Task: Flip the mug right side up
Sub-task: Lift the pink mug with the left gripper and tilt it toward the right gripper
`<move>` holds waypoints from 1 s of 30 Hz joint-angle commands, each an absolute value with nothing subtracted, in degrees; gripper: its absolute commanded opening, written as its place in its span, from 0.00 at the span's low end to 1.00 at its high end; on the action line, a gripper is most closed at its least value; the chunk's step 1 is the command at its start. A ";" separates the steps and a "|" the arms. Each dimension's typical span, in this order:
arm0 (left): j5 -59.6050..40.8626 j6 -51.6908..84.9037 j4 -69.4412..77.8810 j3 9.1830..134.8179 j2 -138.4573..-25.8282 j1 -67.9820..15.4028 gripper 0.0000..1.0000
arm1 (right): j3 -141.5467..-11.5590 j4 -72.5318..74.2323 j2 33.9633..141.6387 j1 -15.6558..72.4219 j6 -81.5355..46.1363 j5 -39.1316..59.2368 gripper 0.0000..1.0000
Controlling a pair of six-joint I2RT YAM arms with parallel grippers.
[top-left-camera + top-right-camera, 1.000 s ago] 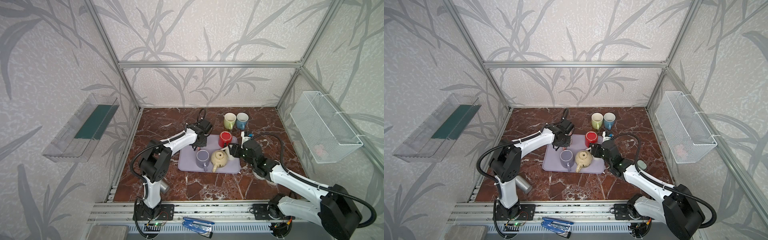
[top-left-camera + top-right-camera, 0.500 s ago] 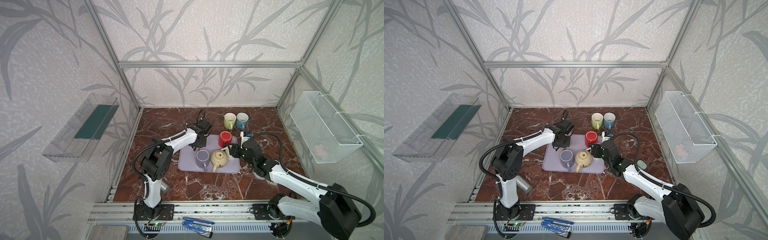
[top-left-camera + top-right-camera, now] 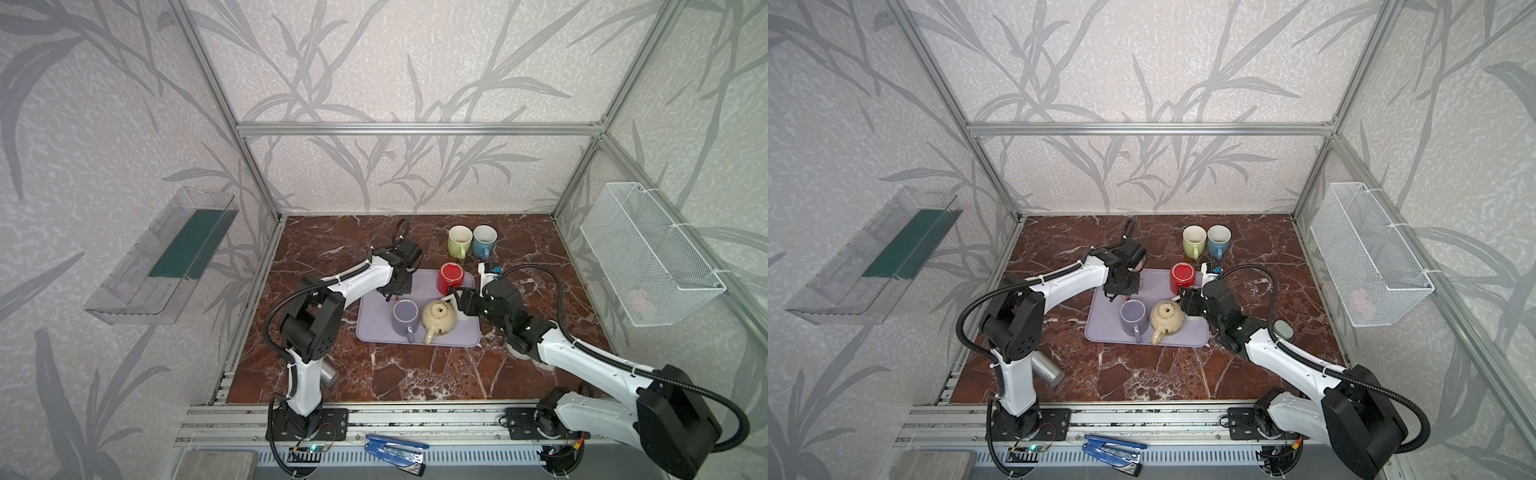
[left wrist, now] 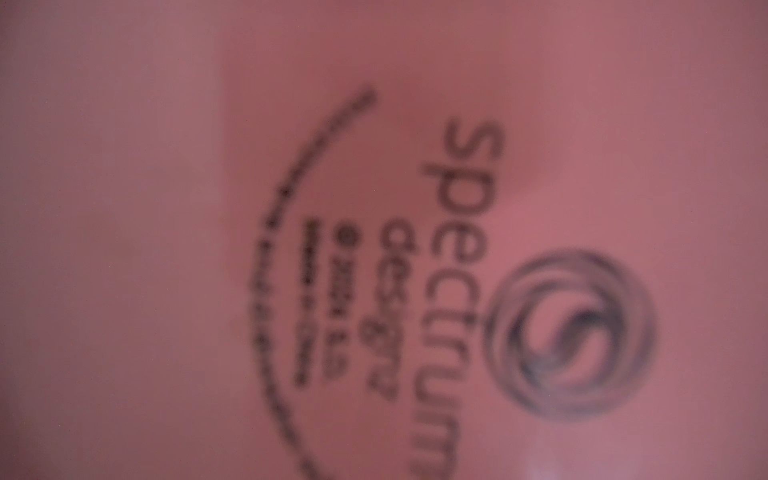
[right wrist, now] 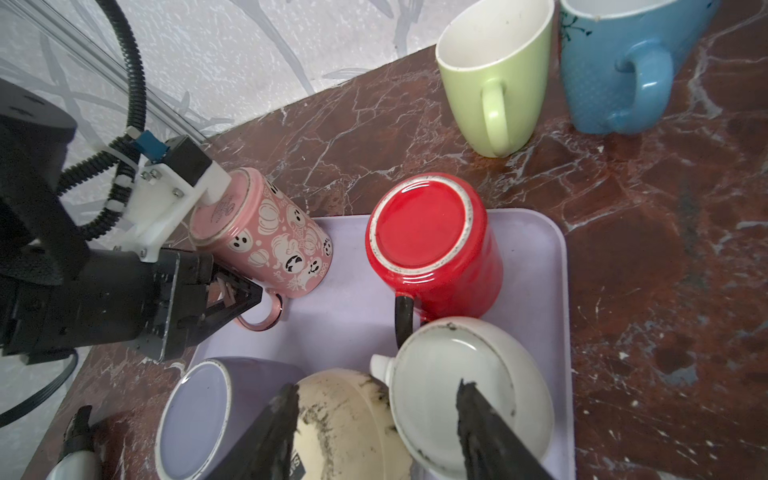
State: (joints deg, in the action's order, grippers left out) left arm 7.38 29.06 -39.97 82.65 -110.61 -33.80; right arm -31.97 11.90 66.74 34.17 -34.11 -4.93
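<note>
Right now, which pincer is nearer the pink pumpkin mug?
Left. The left pincer grips the pink mug by its handle; the right pincer is open over the white cup, across the tray from it.

Ahead of right gripper (image 5: 376, 386), well apart: green mug (image 5: 494, 79) and blue mug (image 5: 615, 62), upright, side by side on surface (image 5: 665, 249). Close beneath it: scuffed cream teapot (image 5: 345, 419), with purple mug (image 5: 195, 415) upside down just beside, both on lilac tray (image 5: 536, 257). Blue stapler (image 3: 395, 446) far behind, off surface.
</note>
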 commanded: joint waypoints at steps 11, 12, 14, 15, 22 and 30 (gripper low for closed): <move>4.69 25.34 -36.51 79.53 -97.09 -32.72 0.00 | -30.25 19.62 68.15 34.03 -30.00 2.74 0.61; 4.37 25.02 -35.83 78.98 -96.02 -32.63 0.00 | -30.04 20.17 68.11 34.05 -29.74 3.21 0.61; 3.75 24.28 -34.46 77.87 -94.02 -32.63 0.00 | -29.81 21.16 67.88 34.08 -29.15 4.09 0.61; 3.37 23.94 -33.40 76.99 -92.86 -32.65 0.00 | -29.71 21.64 67.85 34.10 -28.79 4.53 0.61; -0.52 21.27 -28.52 72.61 -85.79 -32.39 0.00 | -28.02 28.26 67.02 33.48 -27.25 11.01 0.61; -10.59 20.84 -21.99 67.38 -75.45 -31.36 0.00 | -29.02 35.20 67.86 32.16 -28.39 21.58 0.62</move>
